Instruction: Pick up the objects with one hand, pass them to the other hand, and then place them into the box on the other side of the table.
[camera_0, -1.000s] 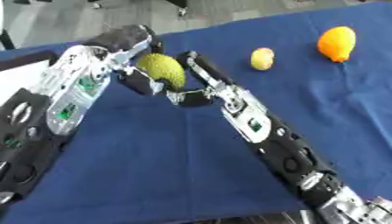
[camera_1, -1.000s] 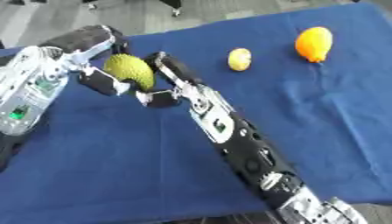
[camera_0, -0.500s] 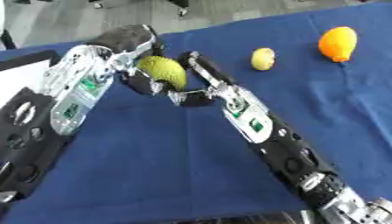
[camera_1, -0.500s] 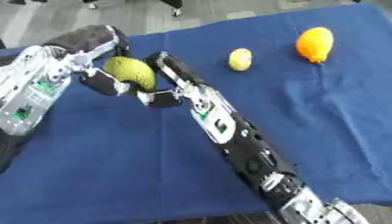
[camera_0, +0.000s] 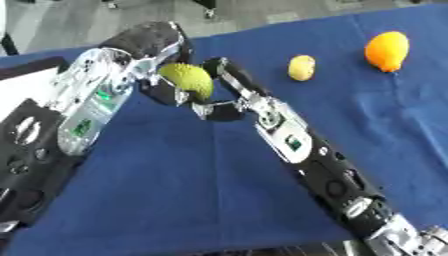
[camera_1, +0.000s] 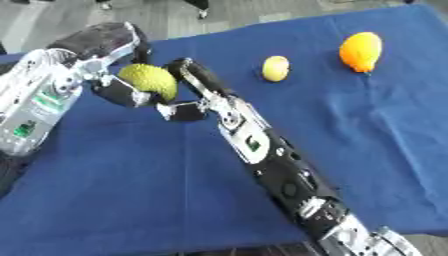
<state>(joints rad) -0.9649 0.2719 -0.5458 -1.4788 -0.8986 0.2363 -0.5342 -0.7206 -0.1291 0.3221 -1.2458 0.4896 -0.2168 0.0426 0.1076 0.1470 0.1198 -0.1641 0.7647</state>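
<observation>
Both hands (camera_0: 206, 97) still clasp green fruit (camera_0: 187, 80).

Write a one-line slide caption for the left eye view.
Both hands, left hand and right hand, meet around a green fruit above the blue table; two other fruits lie beyond.
</observation>
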